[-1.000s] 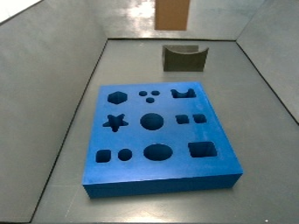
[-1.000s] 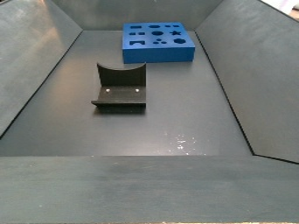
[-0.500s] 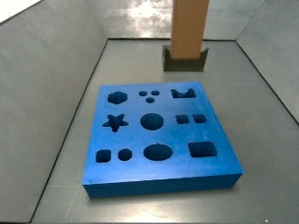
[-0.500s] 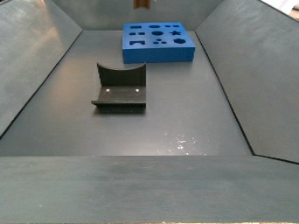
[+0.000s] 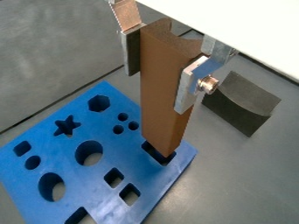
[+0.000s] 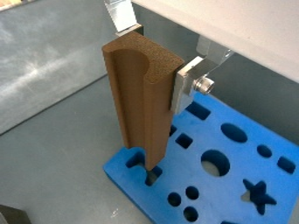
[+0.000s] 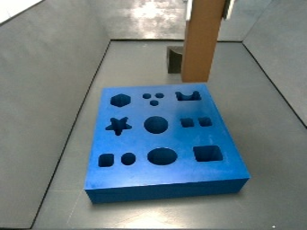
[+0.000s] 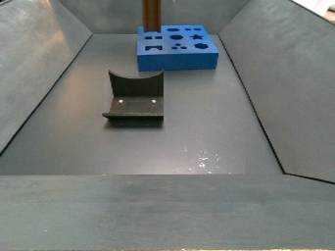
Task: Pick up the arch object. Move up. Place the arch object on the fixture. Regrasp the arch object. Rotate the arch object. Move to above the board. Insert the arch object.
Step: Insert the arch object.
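Observation:
My gripper [image 5: 163, 74] is shut on the arch object [image 5: 162, 101], an orange-brown bar held upright between the silver fingers [image 5: 195, 80]. It also shows in a wrist view [image 6: 142, 105] with the gripper [image 6: 158, 70] near its top. Its lower end is still above the arch cutout [image 7: 186, 94] near the edge of the blue board [image 7: 162, 135]; it has not entered. In both side views the bar [image 7: 202, 40] [image 8: 152, 15] runs up out of frame over the board [image 8: 178, 47]. The fixture [image 8: 135, 98] stands empty.
The fixture [image 7: 175, 61] is partly hidden behind the bar, beyond the board's far end. Grey walls [image 8: 39, 88] enclose the floor on all sides. The board holds other cutouts: a hexagon [image 7: 118, 99], a star [image 7: 118, 125], circles and squares.
The arch object has come down to over the board's arch cutout, and its lower end now sits lower, close to the board.

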Tool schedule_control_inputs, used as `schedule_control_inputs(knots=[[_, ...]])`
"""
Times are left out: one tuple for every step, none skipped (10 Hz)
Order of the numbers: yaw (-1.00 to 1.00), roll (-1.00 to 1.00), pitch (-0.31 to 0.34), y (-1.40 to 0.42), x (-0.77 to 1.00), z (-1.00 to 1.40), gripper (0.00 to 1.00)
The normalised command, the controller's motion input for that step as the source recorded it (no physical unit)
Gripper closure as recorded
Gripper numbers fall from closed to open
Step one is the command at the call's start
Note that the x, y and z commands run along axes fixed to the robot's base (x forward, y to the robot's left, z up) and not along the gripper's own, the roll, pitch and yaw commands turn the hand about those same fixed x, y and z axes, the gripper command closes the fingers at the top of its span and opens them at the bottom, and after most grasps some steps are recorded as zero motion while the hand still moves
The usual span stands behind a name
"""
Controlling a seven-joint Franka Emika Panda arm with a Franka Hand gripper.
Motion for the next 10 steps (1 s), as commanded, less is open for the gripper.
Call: schedule_control_inputs(knots=[[0.0,0.0,0.0,0.0,0.0,-0.03,1.0],[0.0,0.1,0.0,0.0,-0.03,-0.23,1.0],[-0.03,0.21,0.047,0.0,-0.18,-0.39,1.0],[-0.03,0.12,0.06,0.0,-0.01,-0.1,1.0],[0.0,0.03,0.019,0.0,-0.03,-0.04,1.0],[0.0,0.05,0.0,0.0,0.0,-0.17,1.0],[0.08,0.0,-0.013,0.0,0.19,-0.26,1.0],[0.2,0.0,-0.031,-0.01,0.35,-0.29,1.0],[0.28,0.01,-0.047,-0.02,0.4,-0.3,1.0],[0.32,0.02,-0.074,0.0,0.3,-0.21,1.0]])
